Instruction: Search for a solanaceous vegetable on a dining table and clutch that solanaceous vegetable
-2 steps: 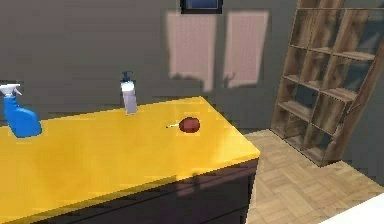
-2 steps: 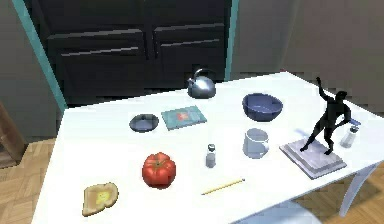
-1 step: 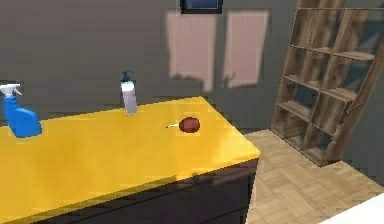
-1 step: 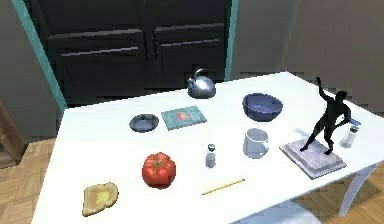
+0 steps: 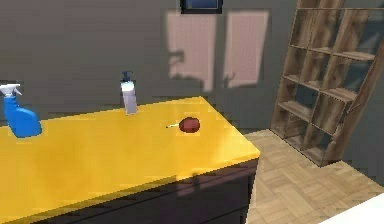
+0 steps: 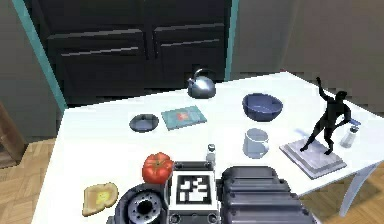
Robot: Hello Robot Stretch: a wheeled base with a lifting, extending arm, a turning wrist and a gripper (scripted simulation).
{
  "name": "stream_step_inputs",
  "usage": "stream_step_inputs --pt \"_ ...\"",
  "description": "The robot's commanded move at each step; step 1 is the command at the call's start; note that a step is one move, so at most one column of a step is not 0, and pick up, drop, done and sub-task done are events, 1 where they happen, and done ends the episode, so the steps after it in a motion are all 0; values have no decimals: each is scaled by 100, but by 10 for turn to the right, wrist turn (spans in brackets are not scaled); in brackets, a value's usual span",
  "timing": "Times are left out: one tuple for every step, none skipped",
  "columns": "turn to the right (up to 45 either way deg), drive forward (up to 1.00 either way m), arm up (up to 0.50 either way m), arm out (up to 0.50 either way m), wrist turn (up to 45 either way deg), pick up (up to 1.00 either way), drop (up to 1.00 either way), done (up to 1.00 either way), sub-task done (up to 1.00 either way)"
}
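Observation:
A red tomato (image 6: 157,166) with a green stem lies on the white dining table (image 6: 100,140) near its front edge, in the arm side view. Just below it sit the gripper's dark body (image 6: 143,204) and a white marker square (image 6: 195,190) at the arm's end. The fingers' far end cannot be made out, so I cannot tell whether the gripper holds anything. Whether it touches the tomato is unclear.
The table also carries a kettle (image 6: 201,85), a blue bowl (image 6: 263,104), a grey mug (image 6: 256,142), a black statue (image 6: 330,115) and toast (image 6: 100,197). The forward view has a yellow counter (image 5: 110,160) with a blue spray bottle (image 5: 20,112), and a wooden shelf (image 5: 330,80).

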Motion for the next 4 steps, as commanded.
stream_step_inputs --pt "0 0 0 18 0 0 0 0 0" --pt "0 0 0 0 450 0 0 0 0" --pt "0 0 0 0 450 0 0 0 0" --pt "0 0 0 0 450 0 0 0 0"
